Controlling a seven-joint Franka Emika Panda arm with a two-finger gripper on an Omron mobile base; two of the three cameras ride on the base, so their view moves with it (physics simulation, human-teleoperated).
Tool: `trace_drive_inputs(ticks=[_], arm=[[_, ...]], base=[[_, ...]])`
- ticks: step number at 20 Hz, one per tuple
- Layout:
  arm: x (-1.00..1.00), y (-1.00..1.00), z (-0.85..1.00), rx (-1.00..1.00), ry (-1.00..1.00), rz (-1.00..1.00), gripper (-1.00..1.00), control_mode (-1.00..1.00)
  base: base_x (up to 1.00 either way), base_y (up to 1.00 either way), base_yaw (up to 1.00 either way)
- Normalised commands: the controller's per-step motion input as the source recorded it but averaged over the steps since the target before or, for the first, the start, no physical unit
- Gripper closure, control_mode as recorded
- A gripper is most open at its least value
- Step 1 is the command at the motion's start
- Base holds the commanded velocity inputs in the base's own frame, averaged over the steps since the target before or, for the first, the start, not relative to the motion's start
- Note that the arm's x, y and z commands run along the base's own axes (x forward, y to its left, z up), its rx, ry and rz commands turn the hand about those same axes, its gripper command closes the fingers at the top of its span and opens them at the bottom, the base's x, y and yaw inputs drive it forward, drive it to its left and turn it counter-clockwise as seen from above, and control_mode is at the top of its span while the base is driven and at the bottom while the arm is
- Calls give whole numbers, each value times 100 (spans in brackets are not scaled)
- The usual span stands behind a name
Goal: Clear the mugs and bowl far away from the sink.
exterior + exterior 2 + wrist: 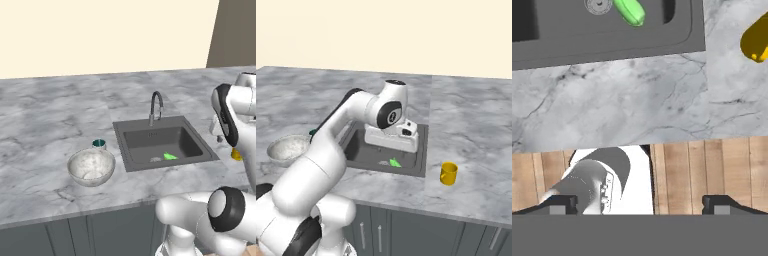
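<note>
While the tool gapes, small plain yellow mug upright beside sink.

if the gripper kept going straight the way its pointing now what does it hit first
Likely the bare marble countertop just in front of the sink; the open gripper points down there, the yellow mug off to one side. Depth is unclear.

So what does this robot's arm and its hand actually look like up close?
The arm is glossy white, built of thick rounded tube segments with black bands and round black caps at the joints. Its boxy white hand ends in the gripper, two small dark finger tips. No cables show.
</note>
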Motion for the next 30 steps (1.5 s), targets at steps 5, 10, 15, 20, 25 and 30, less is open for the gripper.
trace_drive_inputs(ticks=[5,10,15,20,25,30], arm=[[-19,-100,-48,0,13,-8,-100,-100],[0,-75,-47,0,16,-14,-100,-100],[12,-48,-16,0,9,-12,-100,-100],[29,-5,-14,0,1,0,-100,-100],[38,-1,-38,0,0,0,-100,-100],[39,-7,-36,1,2,1,-100,-100]], base=[[0,0,0],[0,0,0],[0,0,0],[0,0,0],[0,0,0],[0,0,0]])
